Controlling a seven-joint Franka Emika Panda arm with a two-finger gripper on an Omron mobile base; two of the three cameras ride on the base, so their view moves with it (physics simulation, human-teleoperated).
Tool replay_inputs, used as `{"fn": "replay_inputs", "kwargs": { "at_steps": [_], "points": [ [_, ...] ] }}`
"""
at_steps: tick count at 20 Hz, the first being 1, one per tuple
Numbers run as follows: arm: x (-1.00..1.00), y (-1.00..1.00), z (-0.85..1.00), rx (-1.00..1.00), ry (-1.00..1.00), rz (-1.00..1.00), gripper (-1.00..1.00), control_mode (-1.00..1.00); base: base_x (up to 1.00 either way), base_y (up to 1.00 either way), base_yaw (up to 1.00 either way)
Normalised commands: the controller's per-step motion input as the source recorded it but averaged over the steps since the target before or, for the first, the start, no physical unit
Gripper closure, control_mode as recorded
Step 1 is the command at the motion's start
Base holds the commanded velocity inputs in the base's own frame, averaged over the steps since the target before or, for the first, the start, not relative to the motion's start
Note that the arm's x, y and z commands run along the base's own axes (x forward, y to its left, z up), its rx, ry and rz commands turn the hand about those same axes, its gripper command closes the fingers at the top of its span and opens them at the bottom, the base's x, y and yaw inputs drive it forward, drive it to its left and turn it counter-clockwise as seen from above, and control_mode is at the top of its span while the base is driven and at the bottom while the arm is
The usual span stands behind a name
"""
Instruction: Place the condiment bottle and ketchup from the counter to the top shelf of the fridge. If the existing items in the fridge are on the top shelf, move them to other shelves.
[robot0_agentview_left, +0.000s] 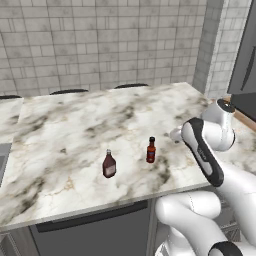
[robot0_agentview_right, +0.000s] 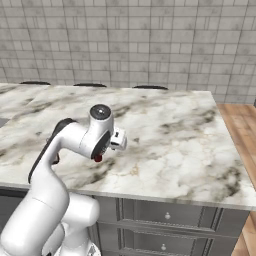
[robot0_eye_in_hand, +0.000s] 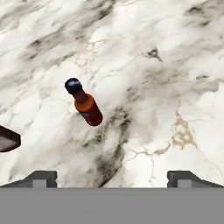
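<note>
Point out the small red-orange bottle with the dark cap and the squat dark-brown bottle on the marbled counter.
Small red-orange bottle with dark cap (robot0_eye_in_hand: 89, 110), hand view, on its body.
Squat dark-brown bottle (robot0_agentview_left: 109, 165), left base view, on its body.

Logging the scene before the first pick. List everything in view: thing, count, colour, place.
counter: one, white-and-grey marbled, spans the scene
ketchup: one, dark red-brown with pale cap, upright near the counter's front edge
condiment bottle: one, orange-red with dark cap, upright beside the ketchup, apart from it
tiled wall: one, grey, behind the counter
drawers: two fronts, dark grey, under the counter
wooden floor: one, brown, past the counter's end
tool: one, dark tips, open, above the counter near the condiment bottle
</note>
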Motion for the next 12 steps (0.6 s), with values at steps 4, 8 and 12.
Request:
{"fn": "replay_inputs", "kwargs": {
  "at_steps": [4,8,12],
  "points": [
    [0.45,0.27,-0.43,0.0,0.0,0.0,-1.0,-1.0,0.0,0.0,0.0],
    [-0.1,0.39,0.0,0.0,0.0,0.0,-1.0,-1.0,0.0,0.0,0.0],
    [-0.52,0.24,0.03,0.0,0.0,0.0,-1.0,-1.0,0.0,0.0,0.0]
  ]
}}
